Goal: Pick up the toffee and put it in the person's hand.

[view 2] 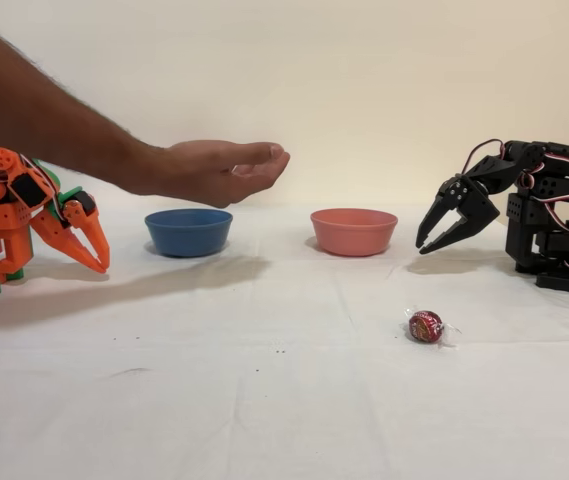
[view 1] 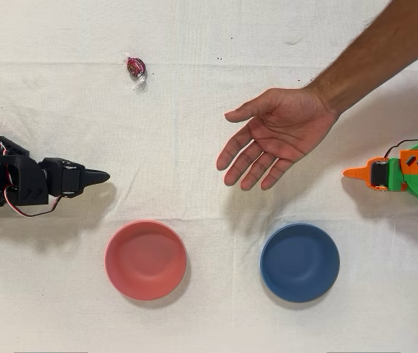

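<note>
The toffee (view 1: 136, 68), a small red-magenta sweet in a clear twisted wrapper, lies alone on the white cloth near the top left of the overhead view; in the fixed view the toffee (view 2: 425, 326) sits in front of the black arm. My gripper (view 1: 104, 176) hovers low at the left, well short of the sweet. From the side the gripper (view 2: 426, 247) points down with its jaws parted and nothing between them. The person's hand (view 1: 278, 136) reaches in from the upper right, palm open; in the fixed view the hand (view 2: 219, 170) is held above the table.
A pink-red bowl (view 1: 145, 259) and a blue bowl (view 1: 300, 262) stand empty along the bottom of the overhead view. In the fixed view the pink-red bowl (view 2: 353, 231) and the blue bowl (view 2: 188, 231) are at the back. The idle orange arm (view 1: 403, 173) rests at the right edge.
</note>
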Controlling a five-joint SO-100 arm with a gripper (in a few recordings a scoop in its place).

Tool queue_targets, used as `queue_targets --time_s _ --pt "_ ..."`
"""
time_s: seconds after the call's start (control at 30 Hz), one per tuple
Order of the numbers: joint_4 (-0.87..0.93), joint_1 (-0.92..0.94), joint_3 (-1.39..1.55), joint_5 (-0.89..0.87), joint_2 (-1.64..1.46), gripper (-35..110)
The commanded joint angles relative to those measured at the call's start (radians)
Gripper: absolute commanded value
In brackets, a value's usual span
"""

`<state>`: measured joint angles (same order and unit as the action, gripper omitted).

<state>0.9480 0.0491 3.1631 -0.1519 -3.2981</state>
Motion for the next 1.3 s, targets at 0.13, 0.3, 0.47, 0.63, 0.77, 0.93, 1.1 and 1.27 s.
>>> queue_targets --time_s 0.13,0.3,0.47,0.63,0.77,0.93,1.1,1.27 --pt "0.017 -0.006 0.051 -0.094 -0.071 0" --pt "0.017 -0.006 0.051 -0.103 -0.071 0" --pt "0.018 -0.006 0.051 -0.106 -0.071 0" --pt "0.018 -0.006 0.051 -0.107 -0.071 0" --pt "0.018 -0.006 0.051 -0.107 -0.071 0" --pt "0.018 -0.006 0.051 -0.123 -0.071 0" --pt "-0.035 -0.018 0.040 -0.126 -0.051 3" --pt "-0.051 -0.044 -0.055 -0.121 0.038 7"
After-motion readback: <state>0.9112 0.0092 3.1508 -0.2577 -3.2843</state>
